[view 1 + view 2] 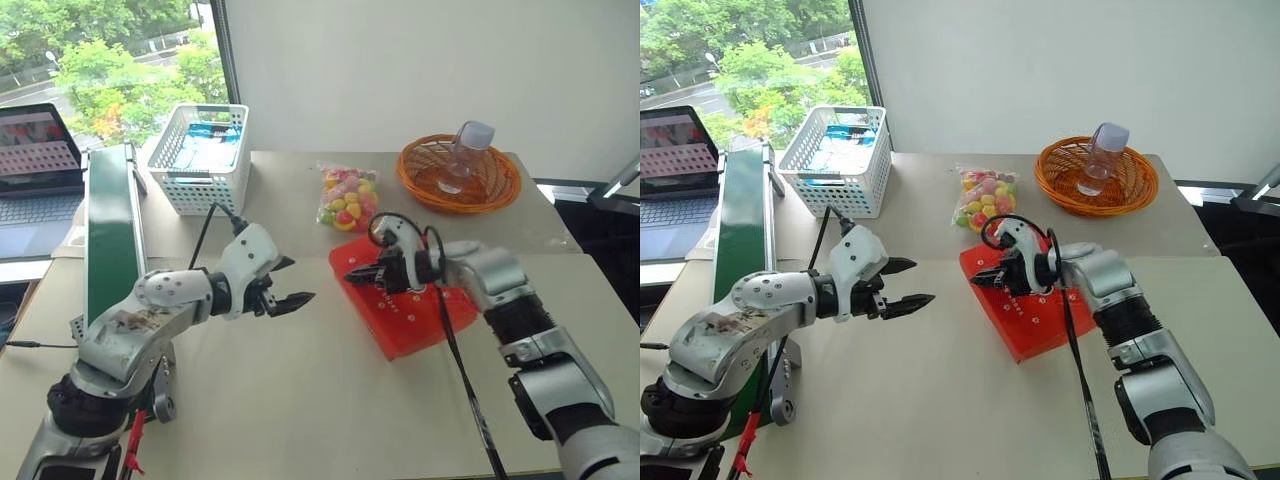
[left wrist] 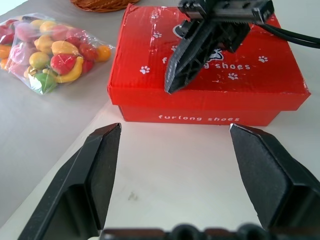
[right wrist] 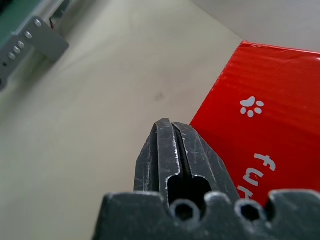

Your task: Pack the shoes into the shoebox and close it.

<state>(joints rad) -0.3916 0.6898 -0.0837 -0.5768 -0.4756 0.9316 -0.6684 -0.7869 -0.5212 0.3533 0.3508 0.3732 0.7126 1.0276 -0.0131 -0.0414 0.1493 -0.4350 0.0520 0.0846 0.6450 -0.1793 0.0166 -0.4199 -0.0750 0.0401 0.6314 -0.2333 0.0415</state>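
Red shoebox lying lid-shut mid-tabletop, nearer the right edge. Right gripper over its lid (jaws pressed together, holding nothing). Left gripper alongside, jaws wide, empty.

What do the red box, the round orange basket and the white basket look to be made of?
The shoebox: apparently corrugated cardboard with a glossy red print, since fine ribbing and sheen show on its closed lid. The round orange basket: woven strands, wicker or plastic, I cannot tell which. The white basket: likely moulded plastic, going by its even grid of slots and smooth rim.
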